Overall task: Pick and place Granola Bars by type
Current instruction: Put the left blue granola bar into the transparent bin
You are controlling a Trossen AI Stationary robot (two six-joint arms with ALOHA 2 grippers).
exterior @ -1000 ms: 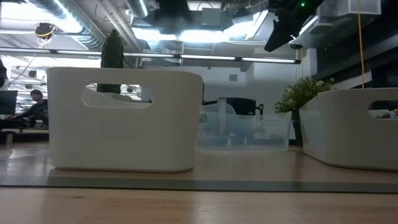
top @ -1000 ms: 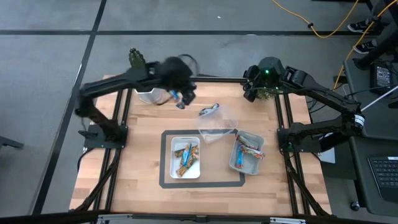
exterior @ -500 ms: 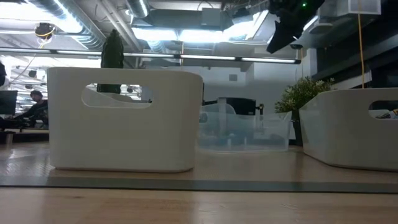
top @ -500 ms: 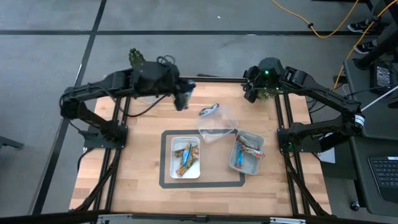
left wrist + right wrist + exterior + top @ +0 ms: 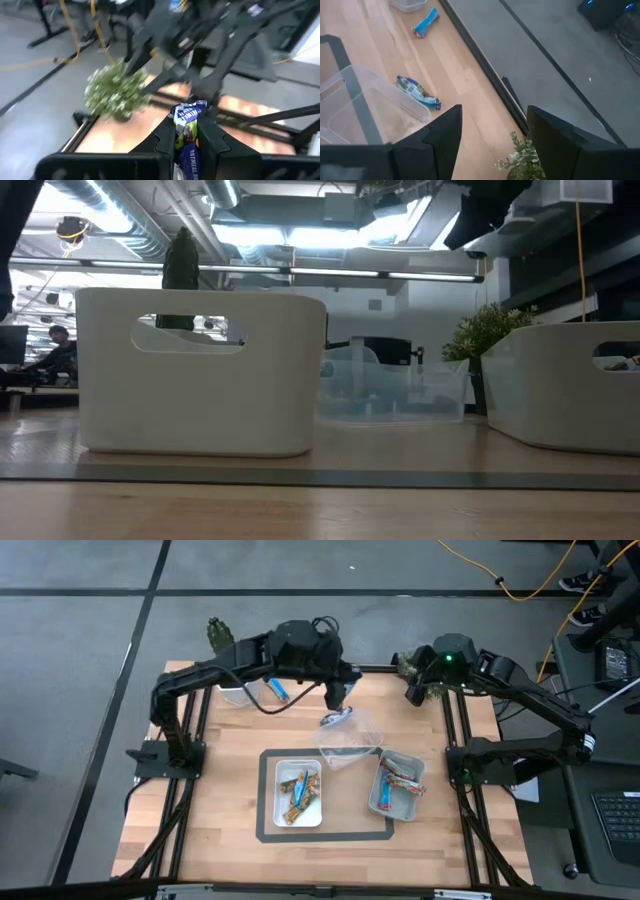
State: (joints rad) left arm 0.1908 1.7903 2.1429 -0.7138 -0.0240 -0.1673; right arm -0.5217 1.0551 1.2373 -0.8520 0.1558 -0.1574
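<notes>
Two white bins (image 5: 299,792) (image 5: 397,786), two clear bins (image 5: 349,743), two loose bars (image 5: 278,690) (image 5: 337,718).

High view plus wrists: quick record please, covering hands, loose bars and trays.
left hand: shut on a held bar, above the table's far side
right hand: open, empty, near the plant
loose bars: blue bar near the far edge; second bar beside a clear bin
white tray: several bars inside
grey tray: several bars inside
</notes>
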